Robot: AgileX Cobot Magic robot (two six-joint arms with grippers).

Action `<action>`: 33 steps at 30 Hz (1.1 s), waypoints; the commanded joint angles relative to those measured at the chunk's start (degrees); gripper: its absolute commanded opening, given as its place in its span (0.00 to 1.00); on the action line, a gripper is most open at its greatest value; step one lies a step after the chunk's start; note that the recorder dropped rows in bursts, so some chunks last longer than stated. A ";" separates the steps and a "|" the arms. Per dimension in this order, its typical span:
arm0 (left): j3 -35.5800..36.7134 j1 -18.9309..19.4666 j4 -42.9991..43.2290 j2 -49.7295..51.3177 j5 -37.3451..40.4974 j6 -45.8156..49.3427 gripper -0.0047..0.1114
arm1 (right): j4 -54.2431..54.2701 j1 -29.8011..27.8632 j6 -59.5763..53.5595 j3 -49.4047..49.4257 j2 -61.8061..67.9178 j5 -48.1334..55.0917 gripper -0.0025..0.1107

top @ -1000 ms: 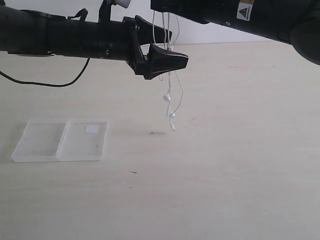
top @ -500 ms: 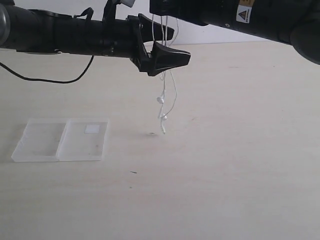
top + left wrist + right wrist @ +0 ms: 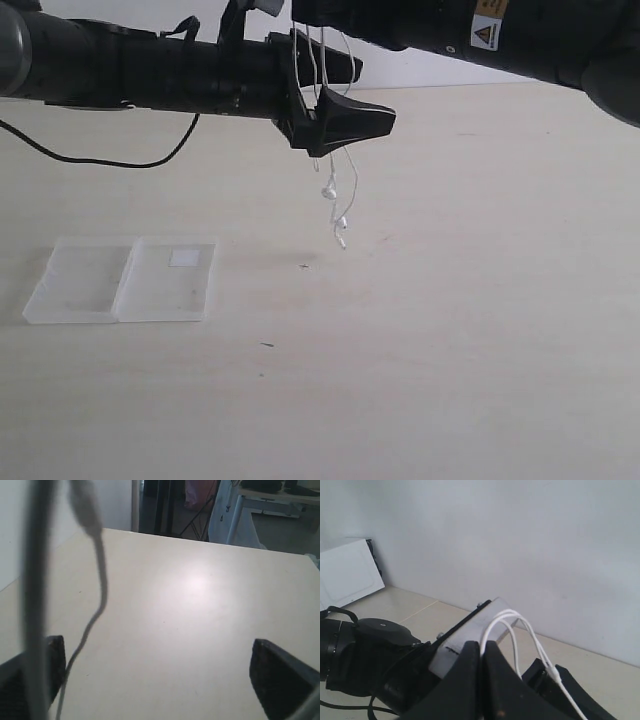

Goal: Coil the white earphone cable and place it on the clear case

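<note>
Above the pale table [image 3: 450, 330], the white earphone cable [image 3: 329, 190] hangs in loose strands from the right gripper [image 3: 481, 652]. Its jaws are pressed tight on the wire. In the right wrist view a white loop arches up out of the closed tips and falls away on the far side.

The left arm [image 3: 150, 70] reaches in level from the left. The left gripper [image 3: 376, 93] has its jaws spread wide, gripping nothing, and the hanging strands run down between them. The left wrist view shows the two dark fingertips [image 3: 277, 677] far apart. Bare table lies between them, and blurred cable passes close to the lens.

The two earbuds [image 3: 341, 236] dangle below the left gripper, one a little above the other, both clear of the table top. No part of the cable in view touches the surface.

The clear case [image 3: 90, 280] lies open and flat on the table at the near left, its two halves side by side. A small white label [image 3: 184, 258] sits on the right half. The case is well apart from the cable, to the left of the hanging earbuds and nearer than them. A black cord [image 3: 100, 160] sags under the left arm. The right arm [image 3: 480, 35] crosses the top right corner.
</note>
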 commanded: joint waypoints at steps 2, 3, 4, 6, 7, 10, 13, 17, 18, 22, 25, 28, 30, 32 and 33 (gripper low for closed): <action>-0.19 -0.29 -0.71 0.05 0.63 0.10 0.86 | -1.85 0.01 0.23 -0.40 0.02 0.29 0.02; -0.19 -0.29 -0.71 0.05 0.34 0.10 0.86 | -1.85 0.01 0.23 -0.40 0.02 0.41 0.02; -0.19 -0.29 -0.71 0.05 0.34 0.10 0.86 | -1.85 0.01 0.23 -0.40 0.02 0.41 0.02; -0.19 -0.29 -0.71 0.05 0.34 0.10 0.86 | -1.85 0.01 0.23 -0.40 0.02 0.31 0.02; -0.19 -0.29 -0.71 0.05 0.34 0.10 0.86 | -1.85 0.01 0.23 -0.40 0.02 0.31 0.02; -0.19 -0.29 -0.71 0.05 0.34 0.00 0.86 | -1.85 0.01 0.23 -0.40 0.02 0.31 0.02; -0.19 -0.29 -0.71 0.05 0.34 -0.14 0.86 | -1.85 0.01 0.23 -0.40 0.02 0.31 0.02; -0.19 -0.29 -0.71 0.05 0.34 -0.14 0.81 | -1.85 0.01 0.11 -0.40 0.02 0.31 0.02; -0.19 -0.29 -0.71 0.05 0.34 -0.14 0.77 | -1.85 0.01 0.11 -0.40 0.02 0.31 0.02; -0.19 -0.29 -0.71 0.05 0.21 -0.76 0.52 | -1.85 0.01 0.10 -0.40 0.02 0.42 0.02; -0.19 -0.29 -0.71 0.05 0.43 -0.76 0.39 | -1.49 0.01 -1.44 -0.40 0.02 0.42 0.02; -0.19 -0.29 1.73 0.05 0.43 -0.76 0.35 | -1.33 0.01 -1.83 -0.40 0.02 0.42 0.02; -0.19 -0.29 3.19 0.05 0.43 -1.28 0.35 | -1.33 0.01 -2.09 -0.40 0.02 0.42 0.02; -0.19 -0.29 3.50 0.05 0.43 -1.94 0.35 | -0.25 0.01 -3.29 -0.40 -0.08 0.42 0.02; -0.19 -0.29 3.62 0.05 0.43 -1.92 0.35 | 1.43 0.01 -4.04 -0.40 -0.08 1.04 0.02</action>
